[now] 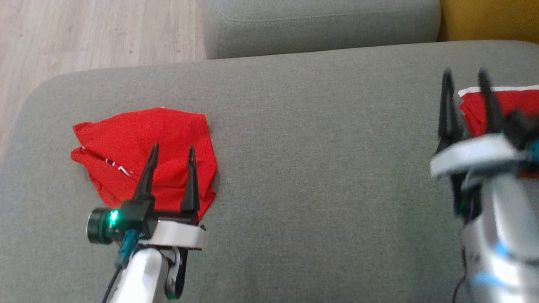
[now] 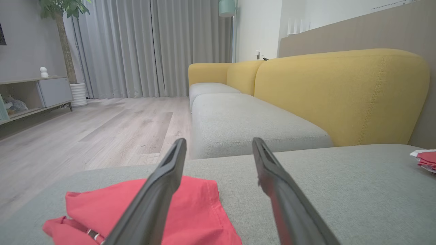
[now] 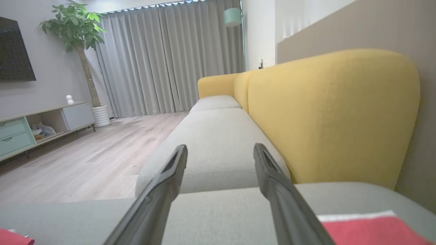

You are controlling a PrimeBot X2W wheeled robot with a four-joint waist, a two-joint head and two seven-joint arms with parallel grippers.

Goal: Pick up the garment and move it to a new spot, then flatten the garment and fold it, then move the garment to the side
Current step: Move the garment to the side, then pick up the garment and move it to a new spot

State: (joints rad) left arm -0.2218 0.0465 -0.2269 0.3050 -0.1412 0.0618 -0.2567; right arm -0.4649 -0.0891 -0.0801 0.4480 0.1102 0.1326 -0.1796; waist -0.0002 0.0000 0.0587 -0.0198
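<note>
Left end effector (image 1: 173, 147) wide and empty over the crumpled garment (image 1: 126, 134), frame left. Right end effector (image 1: 464, 73) wide too, by a folded garment (image 1: 513, 105) far right. Pinch just one layer and it'd probably bunch.

A home living room: yellow-backed sofa (image 3: 333, 115), grey curtains (image 3: 163, 61), potted tree (image 3: 76, 30), wall-mounted television (image 3: 15, 54), wooden floor (image 2: 85, 136).

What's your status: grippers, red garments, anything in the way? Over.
Left gripper open, over crumpled red garment, holding nothing. Right gripper open, beside folded red garment at right of grey cushion. Just cushion between the two garments.
</note>
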